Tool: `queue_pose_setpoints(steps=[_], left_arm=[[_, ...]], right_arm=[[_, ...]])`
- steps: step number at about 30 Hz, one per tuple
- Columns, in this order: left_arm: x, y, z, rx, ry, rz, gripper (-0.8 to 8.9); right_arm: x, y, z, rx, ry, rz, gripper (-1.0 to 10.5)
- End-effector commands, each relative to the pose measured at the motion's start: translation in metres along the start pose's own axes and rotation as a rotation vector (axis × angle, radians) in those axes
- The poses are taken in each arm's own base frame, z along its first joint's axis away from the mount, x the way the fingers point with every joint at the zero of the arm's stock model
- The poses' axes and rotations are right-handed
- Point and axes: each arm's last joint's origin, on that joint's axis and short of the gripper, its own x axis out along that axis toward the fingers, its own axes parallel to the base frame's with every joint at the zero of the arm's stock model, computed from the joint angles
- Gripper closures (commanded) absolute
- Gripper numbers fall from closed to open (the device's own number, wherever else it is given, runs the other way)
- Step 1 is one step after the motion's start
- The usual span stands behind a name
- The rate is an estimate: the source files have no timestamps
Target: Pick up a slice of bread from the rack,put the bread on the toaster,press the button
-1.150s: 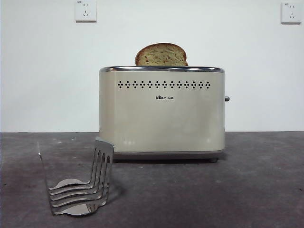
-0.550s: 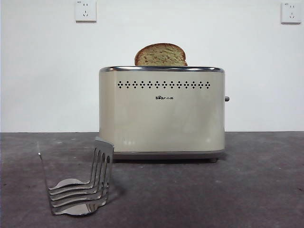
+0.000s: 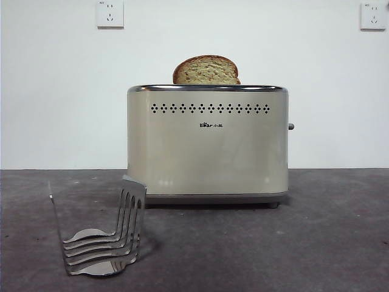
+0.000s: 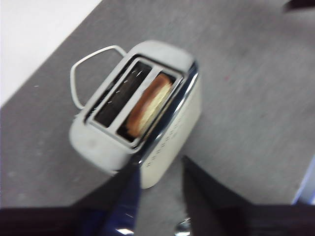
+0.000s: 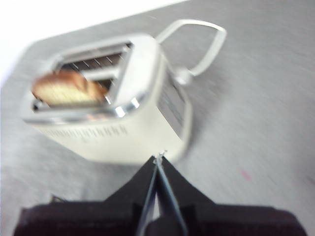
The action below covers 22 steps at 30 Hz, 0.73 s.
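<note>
The left gripper (image 4: 160, 172) hangs above the toaster (image 3: 207, 143) with its jaws spread and nothing between them, while the right gripper (image 5: 158, 164) hovers in front of the toaster and to its right with its jaws pressed together. The slice of bread (image 3: 206, 70) stands upright in one of the toaster's two slots, its domed crust poking above the chrome rim, and the button (image 3: 290, 126) sticks out of the side. The rack (image 3: 100, 234) sits bare on the grey tabletop (image 3: 328, 243), in front of the toaster.

One slice of bread (image 3: 206, 70), one toaster (image 3: 207, 146), one rack (image 3: 100, 234), two wall sockets (image 3: 109, 13)
</note>
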Motion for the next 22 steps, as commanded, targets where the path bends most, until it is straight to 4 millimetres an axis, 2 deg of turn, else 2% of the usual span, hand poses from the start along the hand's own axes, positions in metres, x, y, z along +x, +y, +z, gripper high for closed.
queue_pose_setpoints(steps=[1, 8, 12, 17, 22], left_arm=[[-0.012, -0.001, -0.003, -0.093, -0.033, -0.015, 8.2], [-0.031, -0.004, -0.016, -0.167, -0.056, -0.013, 8.19], [-0.027, -0.009, -0.037, -0.192, 0.008, -0.021, 8.19], [-0.013, -0.015, -0.065, -0.211, 0.107, -0.015, 8.18], [-0.009, -0.016, -0.077, -0.24, 0.144, -0.011, 8.18]], right_arm=[[0.029, -0.014, 0.01, 0.079, 0.024, 0.052, 9.5], [0.104, -0.055, 0.034, 0.196, 0.126, 0.092, 9.5], [0.141, -0.071, 0.051, 0.256, 0.184, 0.228, 9.5], [0.174, -0.085, 0.066, 0.312, 0.227, 0.288, 9.5], [0.196, -0.092, 0.068, 0.36, 0.273, 0.37, 9.5]])
